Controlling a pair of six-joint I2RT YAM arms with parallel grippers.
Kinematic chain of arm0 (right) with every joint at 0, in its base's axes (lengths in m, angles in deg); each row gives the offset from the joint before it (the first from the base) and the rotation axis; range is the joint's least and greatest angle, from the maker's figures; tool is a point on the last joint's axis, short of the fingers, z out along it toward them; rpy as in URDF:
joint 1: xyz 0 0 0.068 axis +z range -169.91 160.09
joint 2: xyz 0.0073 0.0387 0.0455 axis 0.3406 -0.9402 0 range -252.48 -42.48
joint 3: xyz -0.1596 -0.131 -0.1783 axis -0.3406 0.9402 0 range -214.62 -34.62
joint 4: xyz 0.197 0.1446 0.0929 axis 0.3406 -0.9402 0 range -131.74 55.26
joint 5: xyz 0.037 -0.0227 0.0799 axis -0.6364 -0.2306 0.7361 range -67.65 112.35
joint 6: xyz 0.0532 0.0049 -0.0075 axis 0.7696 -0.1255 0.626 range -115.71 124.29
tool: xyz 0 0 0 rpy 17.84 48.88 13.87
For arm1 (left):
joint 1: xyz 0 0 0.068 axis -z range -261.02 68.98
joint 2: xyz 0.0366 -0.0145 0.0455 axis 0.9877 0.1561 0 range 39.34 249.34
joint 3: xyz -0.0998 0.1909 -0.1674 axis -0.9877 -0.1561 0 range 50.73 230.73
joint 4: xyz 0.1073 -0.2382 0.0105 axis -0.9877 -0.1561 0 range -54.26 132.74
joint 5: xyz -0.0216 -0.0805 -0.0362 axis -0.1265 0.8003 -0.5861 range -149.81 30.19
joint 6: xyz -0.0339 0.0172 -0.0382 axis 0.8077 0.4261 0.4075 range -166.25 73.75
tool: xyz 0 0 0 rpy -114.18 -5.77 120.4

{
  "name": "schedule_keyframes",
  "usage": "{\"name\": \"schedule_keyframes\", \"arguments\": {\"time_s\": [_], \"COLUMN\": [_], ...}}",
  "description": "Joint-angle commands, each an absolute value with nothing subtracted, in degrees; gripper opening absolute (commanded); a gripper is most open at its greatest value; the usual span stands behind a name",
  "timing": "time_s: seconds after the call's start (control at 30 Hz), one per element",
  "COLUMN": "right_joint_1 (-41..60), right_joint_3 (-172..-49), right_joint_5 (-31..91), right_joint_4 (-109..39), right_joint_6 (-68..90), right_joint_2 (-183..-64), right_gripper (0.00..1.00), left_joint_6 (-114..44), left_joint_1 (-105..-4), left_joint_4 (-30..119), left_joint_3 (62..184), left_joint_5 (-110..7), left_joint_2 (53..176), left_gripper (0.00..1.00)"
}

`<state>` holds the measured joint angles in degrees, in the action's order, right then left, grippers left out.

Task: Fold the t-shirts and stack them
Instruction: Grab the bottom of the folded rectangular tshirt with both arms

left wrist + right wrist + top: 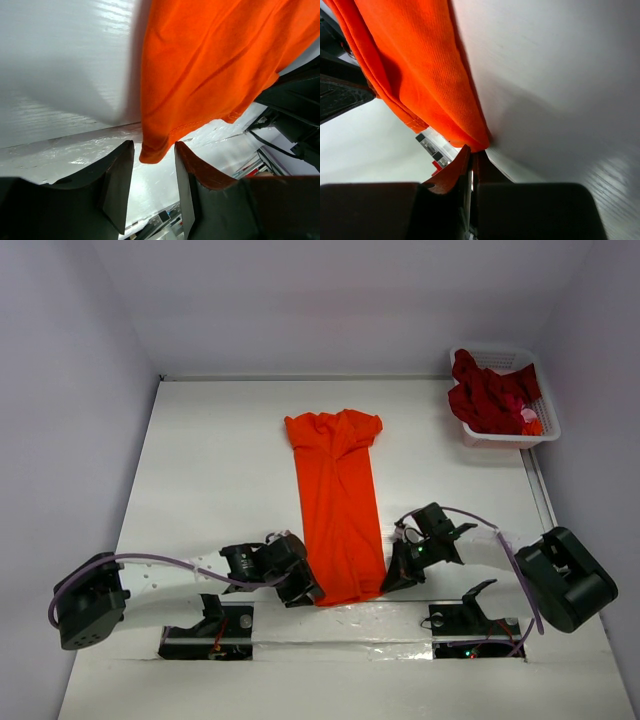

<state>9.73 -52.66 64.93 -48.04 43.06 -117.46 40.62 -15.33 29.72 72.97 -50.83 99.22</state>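
The bright orange t-shirt (pixel 340 510) lies on the white table as a long narrow strip, collar end far and hem near the arms. My left gripper (pixel 305 592) is at the hem's left corner. In the left wrist view its jaws (pixel 154 145) stand apart, and the orange corner (pixel 152 150) hangs just at the tips, not pinched. My right gripper (pixel 388 583) is at the hem's right corner, and its fingers (pixel 472 150) are shut on the edge of the orange cloth (pixel 420 65). Darker red t-shirts (pixel 492 395) are piled in the basket.
The white lattice basket (pixel 505 440) stands at the table's far right corner. The arm bases (pixel 210 630) (pixel 470 625) sit at the near edge, behind the shirt's hem. White walls close in the table on three sides.
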Motion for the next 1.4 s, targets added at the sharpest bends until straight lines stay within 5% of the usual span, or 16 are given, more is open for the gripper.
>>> {"name": "schedule_keyframes", "arguments": {"time_s": [0.0,0.67,1.0,1.37], "right_joint_1": [9.5,9.5,9.5,9.5], "right_joint_3": [-51.9,-52.5,-52.5,-54.2], "right_joint_5": [61.0,61.1,61.0,59.7], "right_joint_4": [-49.9,-49.9,-49.9,-52.8], "right_joint_6": [43.1,42.6,42.3,41.9], "right_joint_2": [-119.3,-120.3,-120.3,-119.1], "right_gripper": [0.0,0.0,0.0,0.0], "left_joint_6": [40.2,40.0,41.1,40.4], "left_joint_1": [-14.9,-14.9,-14.9,-14.9], "left_joint_4": [26.7,31.0,31.1,28.1], "left_joint_3": [74.8,72.1,70.9,74.9], "left_joint_5": [-51.1,-48.6,-48.1,-49.1], "left_joint_2": [97.6,100.8,99.4,100.6], "left_gripper": [0.35,0.29,0.0,0.0]}}
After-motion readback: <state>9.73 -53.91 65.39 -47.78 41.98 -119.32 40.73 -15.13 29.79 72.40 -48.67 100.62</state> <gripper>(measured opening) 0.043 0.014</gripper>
